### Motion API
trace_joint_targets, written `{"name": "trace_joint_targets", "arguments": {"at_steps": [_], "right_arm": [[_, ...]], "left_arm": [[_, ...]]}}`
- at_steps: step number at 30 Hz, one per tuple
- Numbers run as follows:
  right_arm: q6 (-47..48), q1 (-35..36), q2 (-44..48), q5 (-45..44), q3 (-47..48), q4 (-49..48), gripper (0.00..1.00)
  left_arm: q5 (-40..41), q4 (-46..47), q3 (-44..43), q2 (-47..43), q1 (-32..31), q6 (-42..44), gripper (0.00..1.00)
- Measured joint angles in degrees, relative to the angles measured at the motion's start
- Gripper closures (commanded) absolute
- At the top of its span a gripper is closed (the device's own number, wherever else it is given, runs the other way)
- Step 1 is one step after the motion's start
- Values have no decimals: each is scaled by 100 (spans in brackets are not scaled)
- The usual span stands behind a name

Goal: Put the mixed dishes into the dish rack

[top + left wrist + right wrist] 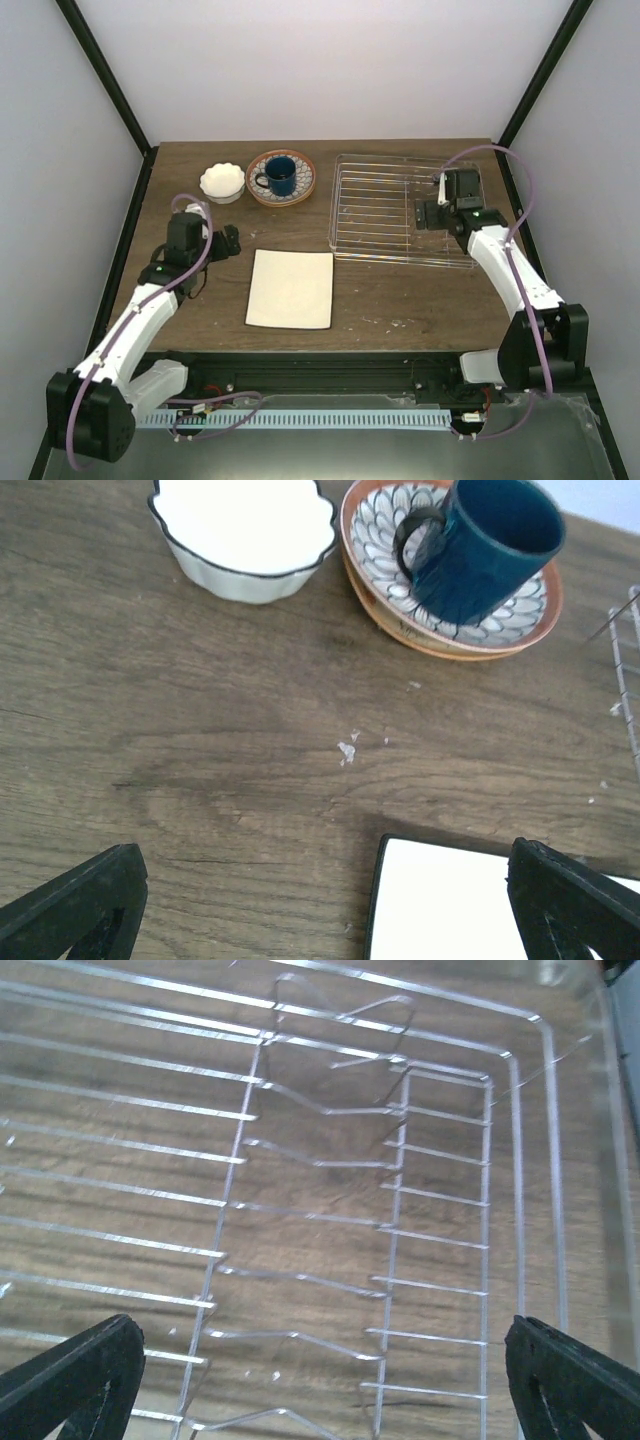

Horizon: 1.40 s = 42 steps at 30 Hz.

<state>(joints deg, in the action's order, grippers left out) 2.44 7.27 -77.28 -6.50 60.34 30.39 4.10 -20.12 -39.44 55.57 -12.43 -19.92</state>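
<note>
We find the left claw (pixel 226 241) spread wide and empty, high over the worktop (pixel 400 300) between the white scalloped bowl (pixel 222 182) and the cream rectangular plate (pixel 291 288). The right claw (pixel 440 200), also spread and empty, hangs over the wire dish rack (pixel 375 205). All 4 dishes sit left of the rack. The dark blue mug (pixel 281 176) stands on the patterned plate (pixel 304 187).
</note>
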Motion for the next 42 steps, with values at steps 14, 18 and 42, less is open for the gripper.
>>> {"name": "trace_joint_targets", "arguments": {"at_steps": [14, 18, 42], "right_arm": [[-1117, -1711, -938, -697, 793, -450, 0], [-1180, -2026, -1375, -393, 1333, -636, 0], [-970, -2184, -3206, 2455, 2175, -1349, 0]], "left_arm": [[-33, 160, 142, 402, -50, 68, 0], [-39, 216, 166, 402, -63, 66, 0], [-140, 286, 173, 463, -66, 72, 0]]}}
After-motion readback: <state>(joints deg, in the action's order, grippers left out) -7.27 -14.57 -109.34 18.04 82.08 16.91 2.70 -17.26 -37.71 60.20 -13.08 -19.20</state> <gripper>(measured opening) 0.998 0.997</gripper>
